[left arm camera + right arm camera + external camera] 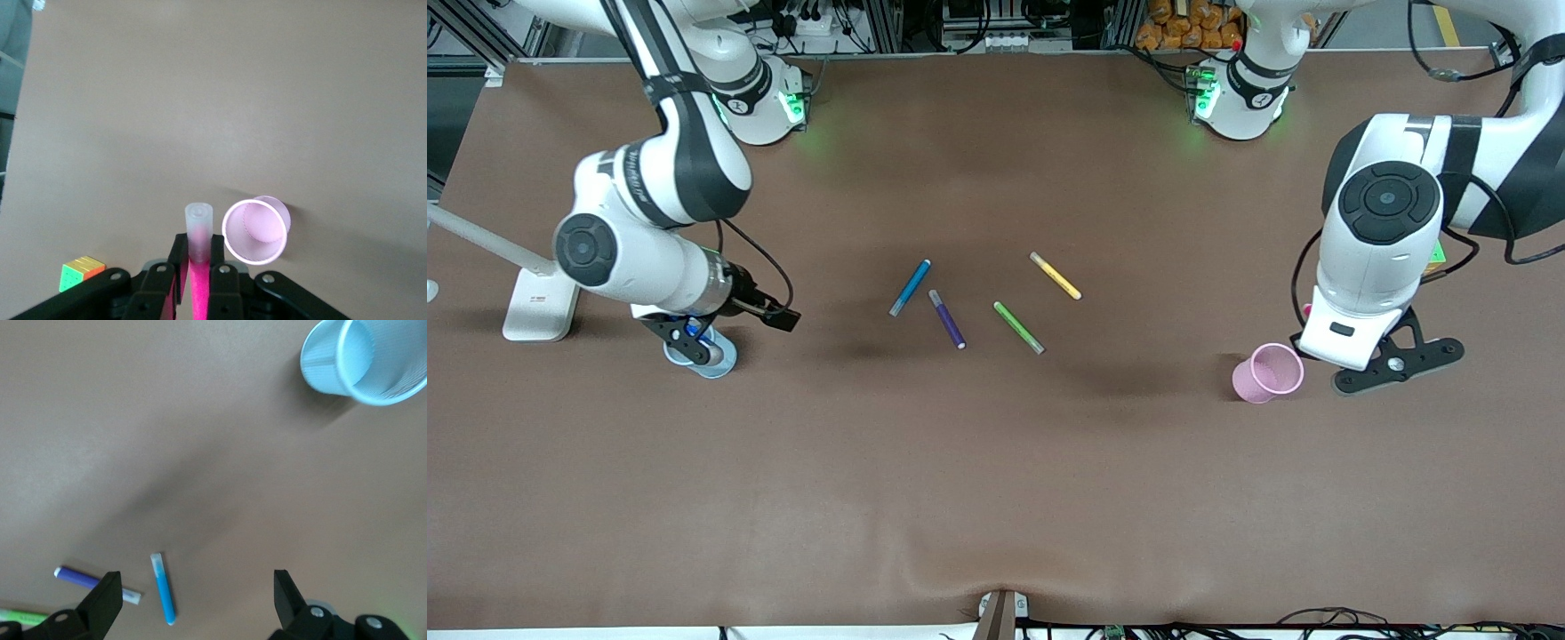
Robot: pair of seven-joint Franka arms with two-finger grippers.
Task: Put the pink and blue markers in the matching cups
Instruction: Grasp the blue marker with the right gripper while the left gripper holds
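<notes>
Left pincer (197, 280) pinches the pink marker (198, 235) upright, cap up, in the air just beside the pink cup (1270, 372) standing on the desk (996, 480). Right pincer (193, 600) is spread wide off to the side of the blue cup (710, 358); the blue marker (911, 287) lies mid-desk beside a purple marker (947, 319).

Right gripper (195, 587): fingers (100, 607) spread wide, nothing between them, above a brown table (200, 440). Blue marker (163, 588) lies flat between the fingers, with the purple marker (93, 581) close at its nine o'clock and a green marker (20, 615) just past that. Pale blue cup (363, 360) stands well apart, at the blue marker's one o'clock.
</notes>
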